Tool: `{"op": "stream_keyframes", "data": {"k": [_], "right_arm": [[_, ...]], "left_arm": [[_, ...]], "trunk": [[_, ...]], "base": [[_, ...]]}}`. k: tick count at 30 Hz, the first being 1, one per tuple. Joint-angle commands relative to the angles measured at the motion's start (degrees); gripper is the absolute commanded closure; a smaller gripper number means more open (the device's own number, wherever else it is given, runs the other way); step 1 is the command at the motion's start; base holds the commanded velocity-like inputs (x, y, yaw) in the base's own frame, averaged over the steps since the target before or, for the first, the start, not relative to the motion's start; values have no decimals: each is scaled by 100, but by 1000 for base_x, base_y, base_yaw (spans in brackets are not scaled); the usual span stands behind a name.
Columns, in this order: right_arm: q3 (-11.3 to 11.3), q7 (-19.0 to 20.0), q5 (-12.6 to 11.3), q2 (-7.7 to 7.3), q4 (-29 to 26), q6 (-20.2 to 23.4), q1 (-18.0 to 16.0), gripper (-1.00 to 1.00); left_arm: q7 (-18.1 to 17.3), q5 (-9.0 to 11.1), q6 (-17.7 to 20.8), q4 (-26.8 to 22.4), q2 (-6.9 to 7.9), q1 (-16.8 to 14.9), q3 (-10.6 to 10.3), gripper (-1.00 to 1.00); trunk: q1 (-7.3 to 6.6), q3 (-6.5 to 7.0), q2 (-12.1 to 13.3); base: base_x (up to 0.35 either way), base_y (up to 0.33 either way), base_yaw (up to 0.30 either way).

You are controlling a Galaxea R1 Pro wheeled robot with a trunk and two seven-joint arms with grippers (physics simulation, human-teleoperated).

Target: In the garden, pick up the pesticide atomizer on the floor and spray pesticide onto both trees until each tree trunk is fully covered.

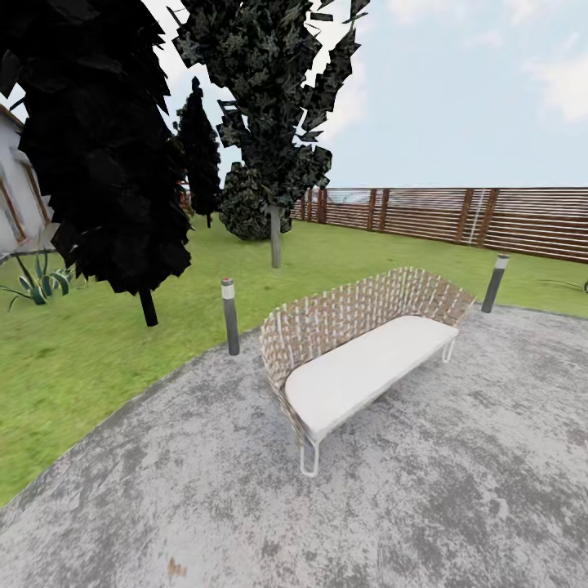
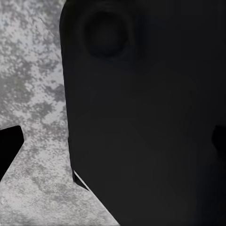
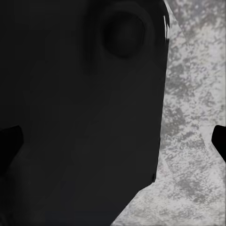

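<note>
A pale straight tree trunk [image 1: 276,237] stands far on the green lawn [image 1: 98,351], behind the woven wicker bench [image 1: 359,343]. Whether the claws are open, I cannot tell.

a large black robot body panel [image 3: 80,113] blocks most of the mottled grey paving [image 3: 193,117] beneath; claw fingertips [image 3: 9,141] sit dark at both edges.

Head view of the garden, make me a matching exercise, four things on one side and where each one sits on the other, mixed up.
Things:
1. woven bench
2. spiky green plant
3. slatted wooden fence
4. nearer bollard post

Places:
A. along the far side of the lawn
B. on the grey paving
C. where grass meets paving, left of the bench
D. on the grass by the white wall at the left edge

Pairs: 1-B, 2-D, 3-A, 4-C
</note>
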Motion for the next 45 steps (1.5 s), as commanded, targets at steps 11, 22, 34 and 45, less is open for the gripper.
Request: {"op": "stream_keyframes", "data": {"k": [11,22,34,45], "right_arm": [[11,-24,5,61,-192,-16,-10,-100],[-14,-30,4,-197,-449,-365,-10,-100],[-35,-32,-7,-721,-2727,-1814,-55,-100],[-10,15,-29,-642,-3002,-1820,-616,-100]], "left_arm": [[55,37,-6,-54,37,8,25,-100],[108,22,-267,-349,182,-43,2,-100],[125,51,-1432,-854,413,-918,8,-100],[126,54,-1458,-1377,331,-1393,12,-100]], "trunk": [[1,1,3],[1,1,3],[1,1,3],[1,1,3]], "base": [[0,0,0],[0,0,0],[0,0,0],[0,0,0]]}}
